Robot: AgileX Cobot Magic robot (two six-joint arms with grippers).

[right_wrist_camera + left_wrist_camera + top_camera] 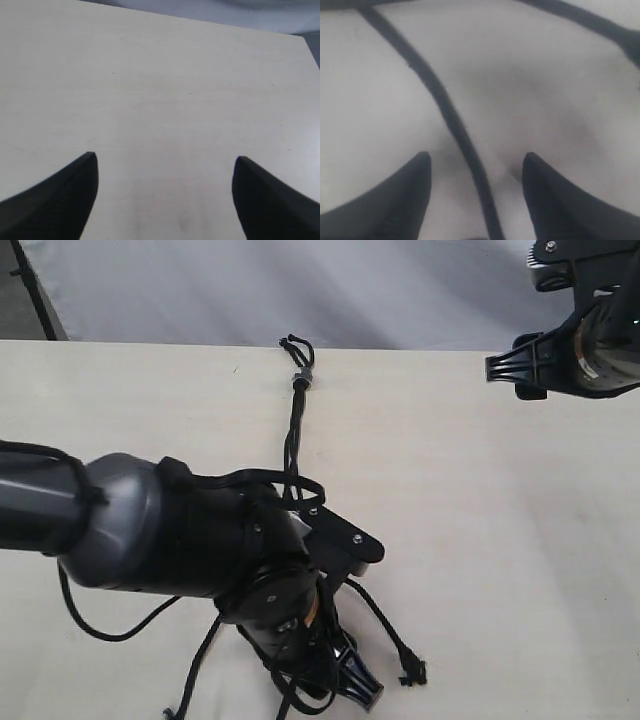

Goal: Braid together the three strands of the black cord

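The black cord lies on the pale table [480, 540], its knot with a greyish band [300, 377] and small loops near the far edge. Its strands run toward me, twisted together [291, 440], then pass under my left arm. One strand ends in a frayed tip [412, 676]; another [197, 668] trails off at the front left. My left gripper [352, 687] is low over the table at the front and open, and a single strand [451, 115] runs between its fingers [417, 175] without being pinched. My right gripper [518, 366] hangs open at the far right, holding nothing.
The bulky left arm [170, 530] and its thicker smooth cable [100, 632] cover the middle of the cord. A second dark strand [592, 21] crosses a corner of the left wrist view. The right wrist view has only bare table [165, 100] and its far edge.
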